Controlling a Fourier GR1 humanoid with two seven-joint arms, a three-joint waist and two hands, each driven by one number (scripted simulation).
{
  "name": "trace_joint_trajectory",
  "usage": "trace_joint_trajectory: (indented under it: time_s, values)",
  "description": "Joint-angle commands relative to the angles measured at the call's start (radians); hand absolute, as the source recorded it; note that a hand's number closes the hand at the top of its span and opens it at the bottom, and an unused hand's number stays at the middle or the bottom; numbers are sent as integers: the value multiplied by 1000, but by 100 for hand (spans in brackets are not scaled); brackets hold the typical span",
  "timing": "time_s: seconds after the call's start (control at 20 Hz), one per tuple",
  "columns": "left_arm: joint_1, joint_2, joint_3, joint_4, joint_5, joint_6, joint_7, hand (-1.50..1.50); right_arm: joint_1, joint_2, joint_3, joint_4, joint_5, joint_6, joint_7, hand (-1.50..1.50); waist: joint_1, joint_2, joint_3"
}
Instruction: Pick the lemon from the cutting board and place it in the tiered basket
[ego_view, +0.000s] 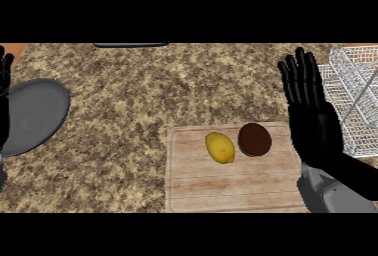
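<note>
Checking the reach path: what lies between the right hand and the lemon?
Head view: a dark brown oval object on the wooden cutting board sits between the yellow lemon and the black right hand.

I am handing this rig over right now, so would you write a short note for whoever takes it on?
Right hand: open, fingers straight and pointing up, holding nothing. It is at the view's right, between the cutting board and the wire basket.
Left hand: open, resting at the view's left edge by the grey plate.
Lemon: lies on the cutting board, just left of a brown oval thing; no hand touches it.
Done: nothing yet.
Left: grasp the lemon, probably with the right hand, carry it right and set it in the basket.
</note>
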Motion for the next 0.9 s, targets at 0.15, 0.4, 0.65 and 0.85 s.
trace_joint_trajectory:
  time_s: [0.15,0.4,0.65,0.85]
  values:
    - [72,-24,-117,65,-105,19,113,0,88,7,22,15,-56,-1,188,150,13,9,-8]
    - [120,-6,-117,137,-83,-10,155,0,232,-96,-86,236,126,-251,316,-150,-40,32,-19]
    - [102,-83,-189,179,-140,18,186,0,283,-95,2,9,271,-432,543,-150,-5,5,-12]
    - [91,-78,-183,149,-146,10,214,0,267,-289,38,-160,322,-285,804,-150,7,3,-12]
